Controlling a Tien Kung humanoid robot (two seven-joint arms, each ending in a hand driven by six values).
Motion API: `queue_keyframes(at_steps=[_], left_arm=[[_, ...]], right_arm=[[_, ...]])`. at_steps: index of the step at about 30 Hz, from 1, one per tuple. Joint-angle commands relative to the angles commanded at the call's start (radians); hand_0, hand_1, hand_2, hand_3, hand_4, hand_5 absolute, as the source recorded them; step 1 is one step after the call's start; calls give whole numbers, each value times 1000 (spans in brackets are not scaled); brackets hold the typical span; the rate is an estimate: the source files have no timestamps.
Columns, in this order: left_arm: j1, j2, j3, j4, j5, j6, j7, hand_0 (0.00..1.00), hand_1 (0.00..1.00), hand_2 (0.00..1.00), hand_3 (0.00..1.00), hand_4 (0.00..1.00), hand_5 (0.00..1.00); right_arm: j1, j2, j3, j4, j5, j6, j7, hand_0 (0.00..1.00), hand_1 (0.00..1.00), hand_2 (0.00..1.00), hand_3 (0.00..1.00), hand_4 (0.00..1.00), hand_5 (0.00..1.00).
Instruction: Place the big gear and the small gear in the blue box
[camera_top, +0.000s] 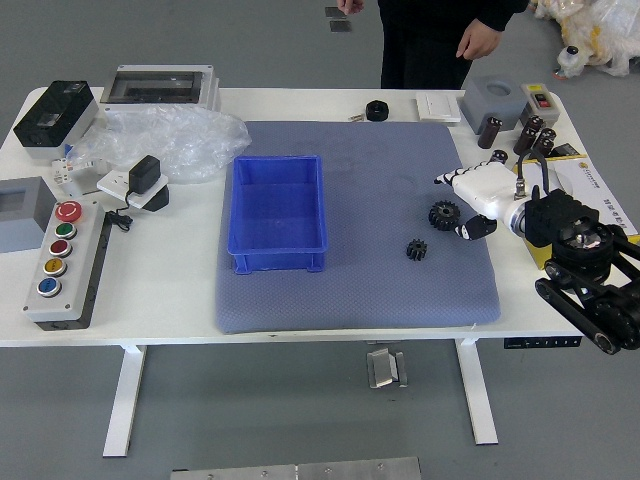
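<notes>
My right hand (452, 205) is over the right part of the mat, its fingers extended and spread around the far and near sides of the big gear, holding nothing. The big black gear (444, 214) lies on the grey-blue mat just left of the palm. Nearer the table's front and further left lies the small black gear (416, 250). The blue box (279, 205) stands on the mat's left half with nothing in it. My left arm is out of view.
A yellow box (541, 254) lies under and beside my right forearm. Dark cylinders (489, 132) stand behind the hand. A black tape roll (376, 111) is at the far edge. The button panel (70, 264) is at left. A person stands beyond the table, hands off it.
</notes>
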Motion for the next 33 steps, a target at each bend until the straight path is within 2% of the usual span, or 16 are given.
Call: queue_keyframes(at_steps=[14, 15, 19, 20, 21, 26, 33], left_arm=[[-3, -2, 0, 0, 0, 0, 0, 868, 851, 823, 838, 709, 300], [-4, -2, 0, 0, 0, 0, 0, 868, 851, 823, 838, 709, 301], [-4, -2, 2, 0, -1, -1, 0, 868, 851, 823, 838, 709, 301], [-3, -2, 2, 0, -1, -1, 0, 868, 851, 823, 838, 709, 301], [-3, -2, 3, 0, -1, -1, 1, 868, 852, 823, 838, 709, 301], [-2, -2, 5, 0, -2, -1, 1, 868, 852, 823, 838, 709, 301], [-3, -3, 6, 0, 1, -1, 1, 867, 851, 823, 838, 710, 302]], right_arm=[[41, 27, -52, -64, 21, -23, 43, 784, 747, 858, 910, 755, 247], [44, 27, -52, -69, 26, -26, 49, 750, 701, 814, 876, 762, 251], [49, 31, -41, -87, 69, -35, 74, 750, 701, 814, 876, 762, 251], [49, 31, -37, -89, 89, -34, 79, 750, 701, 814, 876, 762, 251], [48, 31, -34, -89, 106, -32, 82, 721, 679, 778, 835, 763, 250], [44, 31, -10, -92, 199, -22, 87, 721, 679, 778, 835, 763, 250], [39, 36, 5, -117, 212, -28, 96, 730, 676, 776, 833, 765, 247]])
